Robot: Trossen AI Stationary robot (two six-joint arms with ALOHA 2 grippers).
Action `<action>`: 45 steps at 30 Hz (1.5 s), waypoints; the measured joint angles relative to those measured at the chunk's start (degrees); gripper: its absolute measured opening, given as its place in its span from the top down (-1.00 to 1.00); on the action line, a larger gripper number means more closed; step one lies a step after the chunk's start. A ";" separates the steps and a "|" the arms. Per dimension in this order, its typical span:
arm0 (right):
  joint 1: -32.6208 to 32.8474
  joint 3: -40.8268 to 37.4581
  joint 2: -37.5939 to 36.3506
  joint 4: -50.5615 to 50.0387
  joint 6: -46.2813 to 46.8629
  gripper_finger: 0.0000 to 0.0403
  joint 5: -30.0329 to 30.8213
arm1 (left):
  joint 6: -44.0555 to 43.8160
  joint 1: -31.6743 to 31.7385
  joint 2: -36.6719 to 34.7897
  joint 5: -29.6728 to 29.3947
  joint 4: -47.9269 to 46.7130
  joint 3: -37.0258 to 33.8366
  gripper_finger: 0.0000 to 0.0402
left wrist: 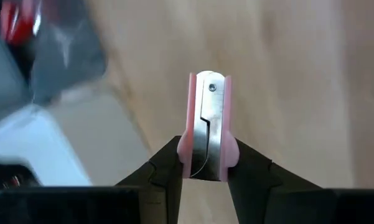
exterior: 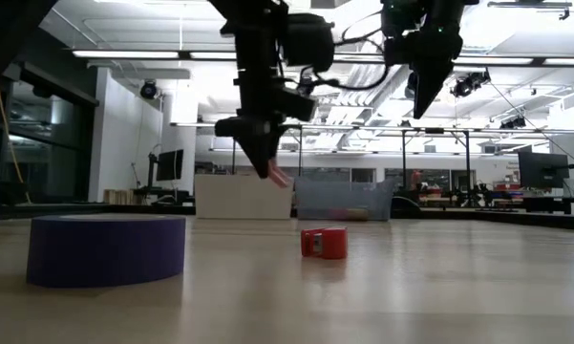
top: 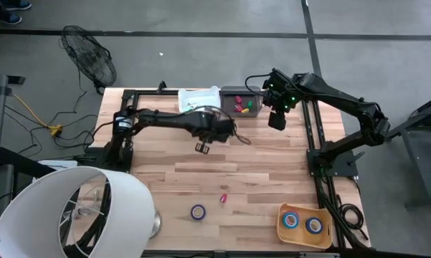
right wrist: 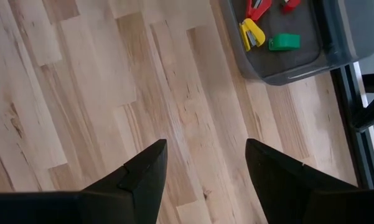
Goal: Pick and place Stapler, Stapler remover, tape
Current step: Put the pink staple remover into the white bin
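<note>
Left hand [left wrist: 205,171] grips unlabelled pink staple remover [left wrist: 206,124].

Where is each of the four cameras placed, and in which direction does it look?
High: above, straight down on the table; both arms.
Low: at tabletop height, across to the room; both grippers hang from above.
Left wrist: past the left gripper, shut on a pink staple remover.
Right wrist: past the open right gripper at the grey bin.
Shared: purple tape.

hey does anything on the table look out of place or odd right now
Nothing looks damaged or spilled. A small red item lies loose on the table beside a purple tape roll, outside any bin. The left gripper holds a pink staple remover.
</note>
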 joint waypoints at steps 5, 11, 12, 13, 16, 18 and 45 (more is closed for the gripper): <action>0.02 0.00 0.00 0.35 0.02 -0.04 0.00 | -7.07 4.94 -0.04 -0.43 -1.92 0.31 0.50; 0.00 0.01 0.00 0.43 0.37 -0.04 0.00 | -10.40 9.80 -0.07 2.40 -2.16 0.31 0.50; 0.01 0.01 0.00 0.57 0.74 -0.04 0.01 | -10.44 10.47 -0.09 3.08 -2.14 0.31 0.50; -0.01 0.01 0.00 0.80 0.97 -0.04 0.00 | -10.44 11.07 -0.09 3.64 -2.15 0.31 0.50; -0.01 0.00 0.00 0.90 1.09 -0.04 0.00 | -10.33 12.70 -0.39 5.65 -2.22 0.33 0.50; -0.01 0.01 0.00 1.21 1.11 -0.04 0.00 | -9.47 13.56 -1.17 6.22 -2.24 0.33 0.50; -0.07 0.02 0.00 9.93 4.61 -0.04 0.07 | -18.62 30.64 -3.61 13.08 1.81 0.36 0.50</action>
